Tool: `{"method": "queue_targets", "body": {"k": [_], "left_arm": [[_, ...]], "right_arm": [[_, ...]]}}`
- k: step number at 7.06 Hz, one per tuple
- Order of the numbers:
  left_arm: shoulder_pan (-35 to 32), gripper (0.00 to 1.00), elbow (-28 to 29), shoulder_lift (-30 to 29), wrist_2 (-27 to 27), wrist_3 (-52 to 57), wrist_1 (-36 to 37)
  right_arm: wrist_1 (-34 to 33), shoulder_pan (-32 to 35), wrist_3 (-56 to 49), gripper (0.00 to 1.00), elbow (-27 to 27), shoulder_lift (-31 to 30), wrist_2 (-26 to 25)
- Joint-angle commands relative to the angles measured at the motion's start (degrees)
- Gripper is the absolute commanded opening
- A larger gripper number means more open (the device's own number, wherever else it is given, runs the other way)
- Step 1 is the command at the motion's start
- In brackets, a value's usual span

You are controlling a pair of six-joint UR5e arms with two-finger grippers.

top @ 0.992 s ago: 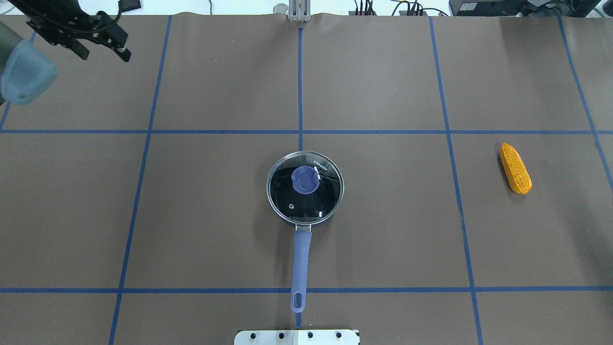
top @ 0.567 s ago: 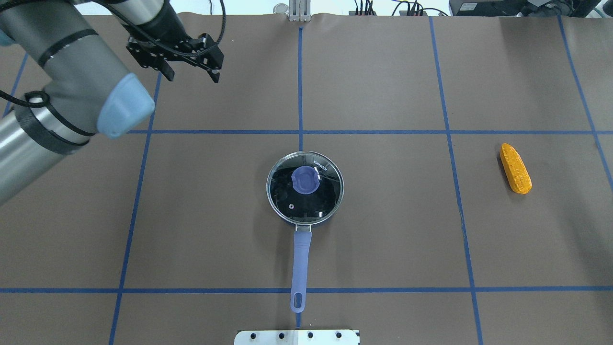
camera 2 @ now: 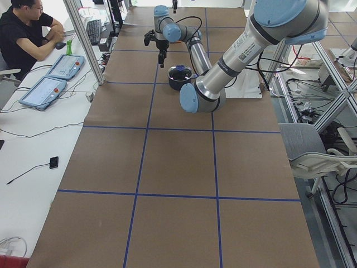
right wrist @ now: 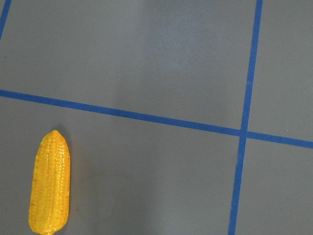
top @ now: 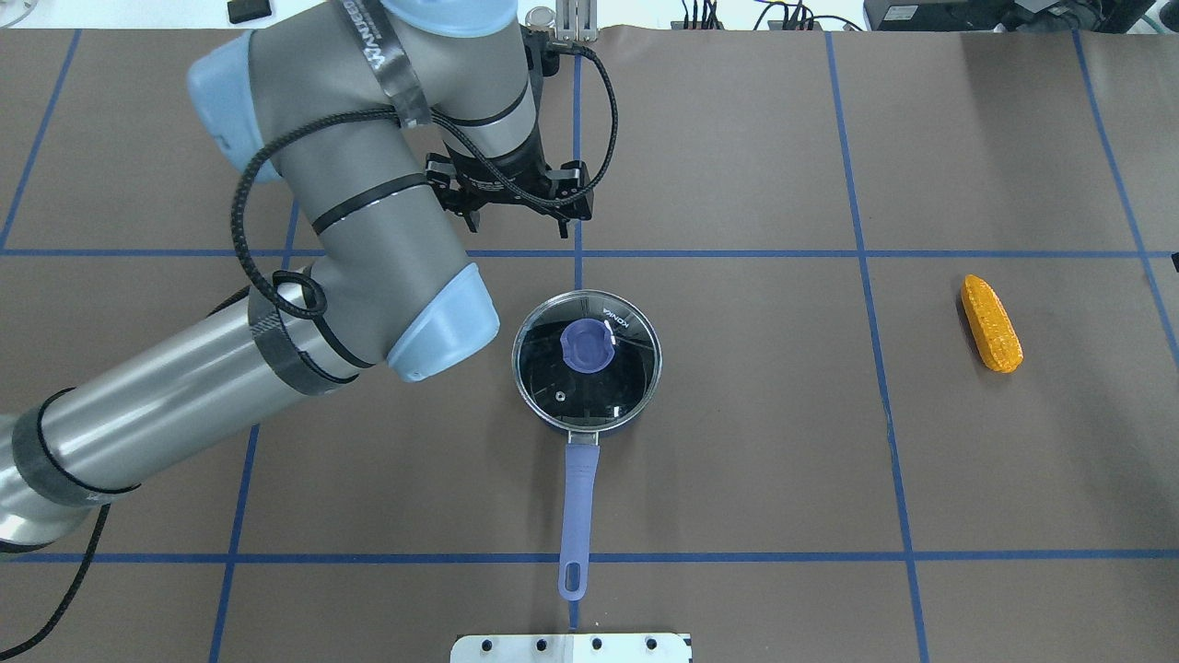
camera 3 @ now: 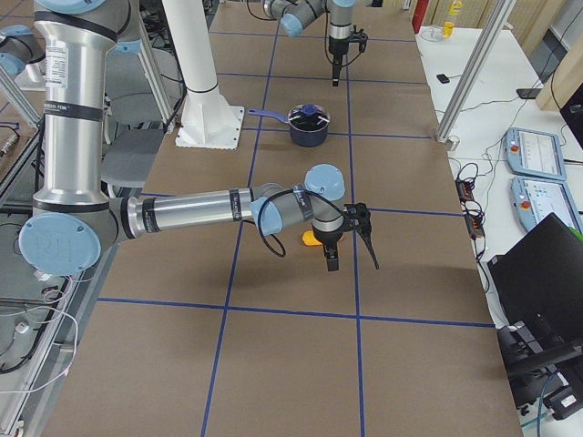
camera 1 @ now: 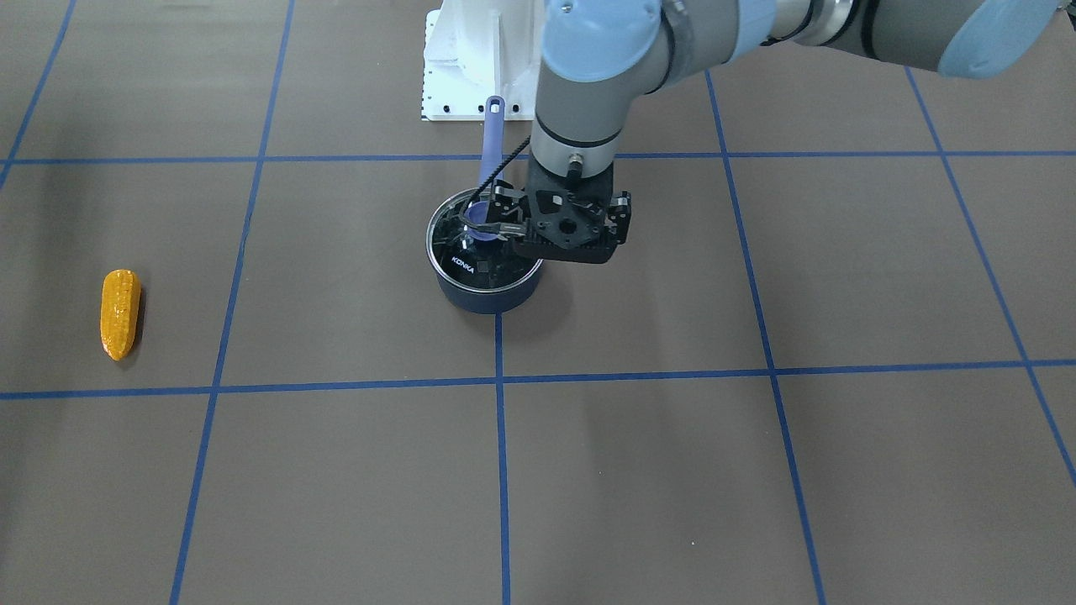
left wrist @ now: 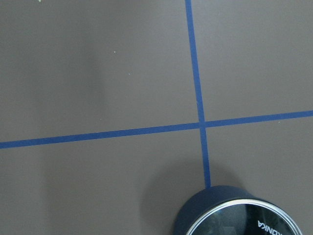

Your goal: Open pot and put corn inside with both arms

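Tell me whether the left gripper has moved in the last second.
Yes. Overhead, the left gripper has swung right from the far left corner to the centre tape line, just beyond the pot.

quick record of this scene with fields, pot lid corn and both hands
pot: on the table near its middle, handle toward the robot's base
lid: sitting on the pot
corn: lying on the table at the robot's right, untouched
left hand: open, empty, above the table just beyond the pot, clear of the lid
right hand: above the table near the corn, not holding it; open
task state: pot not yet opened, corn not inside
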Motion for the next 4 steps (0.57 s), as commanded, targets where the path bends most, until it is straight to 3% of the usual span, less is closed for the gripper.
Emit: {"method": "queue_targets", "body": {"k": [1,4], "left_arm": [[3.1,1.00,1.7,-1.9,1.0,-2.1,0.1],[6.4,1.00,4.4,-2.6,1.2,-1.7,-1.4]], "right_arm": [[0.1,-2.0,0.5,1.00,0.7,0.4,-0.2],[0.1,-2.6,1.6,1.00,0.5,0.5,-0.7]]}}
